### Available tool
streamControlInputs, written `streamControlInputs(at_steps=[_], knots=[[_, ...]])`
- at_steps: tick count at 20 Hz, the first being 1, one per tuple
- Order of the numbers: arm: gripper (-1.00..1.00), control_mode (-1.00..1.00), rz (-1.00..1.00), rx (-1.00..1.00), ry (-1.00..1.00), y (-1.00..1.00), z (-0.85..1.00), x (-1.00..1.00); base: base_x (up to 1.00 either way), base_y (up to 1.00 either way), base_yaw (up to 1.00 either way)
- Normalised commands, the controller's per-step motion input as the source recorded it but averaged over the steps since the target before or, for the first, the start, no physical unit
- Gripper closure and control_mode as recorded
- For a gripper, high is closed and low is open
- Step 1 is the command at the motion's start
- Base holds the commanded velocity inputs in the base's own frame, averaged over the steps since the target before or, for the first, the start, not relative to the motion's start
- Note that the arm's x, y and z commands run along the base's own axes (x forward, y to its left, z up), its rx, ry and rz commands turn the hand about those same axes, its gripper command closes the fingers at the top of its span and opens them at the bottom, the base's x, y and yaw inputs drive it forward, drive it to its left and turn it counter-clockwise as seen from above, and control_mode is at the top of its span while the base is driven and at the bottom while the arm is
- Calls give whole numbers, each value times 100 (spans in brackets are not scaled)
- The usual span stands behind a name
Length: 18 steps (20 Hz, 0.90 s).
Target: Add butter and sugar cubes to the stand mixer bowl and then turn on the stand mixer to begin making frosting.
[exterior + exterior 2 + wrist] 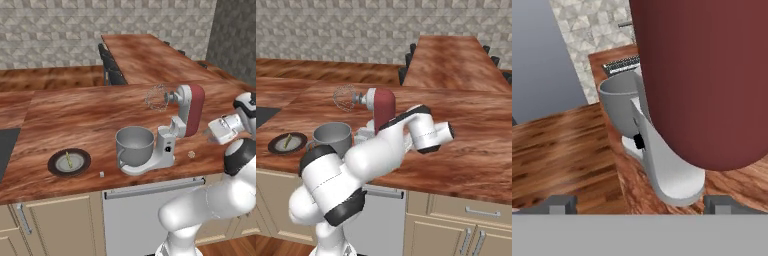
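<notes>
A dark round plate with a grey centre (69, 162) sits near the front edge of the reddish-brown wooden counter (75, 117), towards its left end. A small pale round object (191, 154) lies near the front edge, further right.

The mixer (175, 127) has a dark red head, a pale grey-white base and a thin wire whisk of silvery grey. The bowl (134, 144) on its base is plain grey metal. The tabletop (75, 120) is reddish-brown wood with streaky darker grain. Left of the mixer, a dark round plate (69, 162) with a grey centre carries a pale yellow butter stick (69, 159); a white sugar cube (102, 174) lies between plate and bowl. The wall (60, 30) behind shows a grey-beige tile pattern. The cabinets (55, 225) are cream.
</notes>
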Motion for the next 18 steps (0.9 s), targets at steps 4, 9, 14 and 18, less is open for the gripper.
streamControlInputs(at_steps=[4,9,14,18], knots=[[-100,-100,23,1,-2,0,-38,0,0,0,0],[-100,-100,7,8,0,0,-37,0,0,0,0],[-100,-100,0,12,0,9,-29,0,0,0,0],[-100,-100,0,5,-1,27,-27,2,0,0,0]])
